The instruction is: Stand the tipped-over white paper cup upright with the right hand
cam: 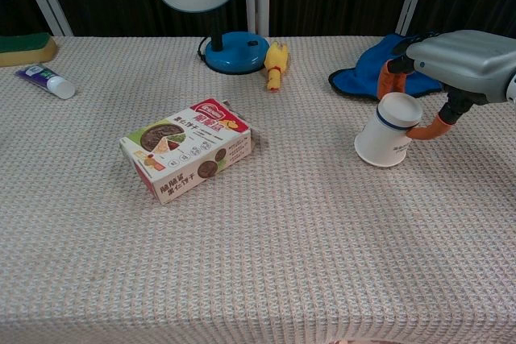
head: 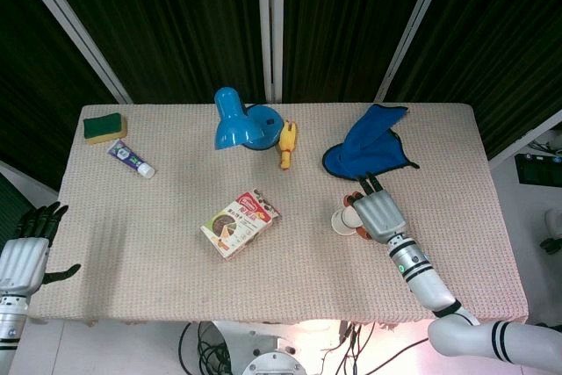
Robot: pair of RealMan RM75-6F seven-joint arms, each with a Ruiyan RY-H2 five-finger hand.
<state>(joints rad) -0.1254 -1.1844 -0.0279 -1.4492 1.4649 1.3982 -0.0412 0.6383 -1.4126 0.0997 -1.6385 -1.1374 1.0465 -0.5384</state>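
Note:
The white paper cup (cam: 387, 132) with a blue ring stands slightly tilted on the table's right side, mouth down and base raised toward my right hand (cam: 461, 57). The hand's orange-tipped fingers (cam: 385, 80) reach over the far side of the cup and the thumb curls under its near side, so the cup is pinched between them. From the head view, the right hand (head: 378, 215) covers only the right part of the cup (head: 342, 222). My left hand (head: 25, 254) hangs off the table's left edge, fingers apart, holding nothing.
A blue cloth (cam: 379, 72) lies just behind the cup. A snack box (cam: 189, 148) sits mid-table. At the back stand a blue lamp (head: 241, 122) and a yellow toy (cam: 276, 64). A tube (head: 132, 159) and a sponge (head: 104, 126) lie far left.

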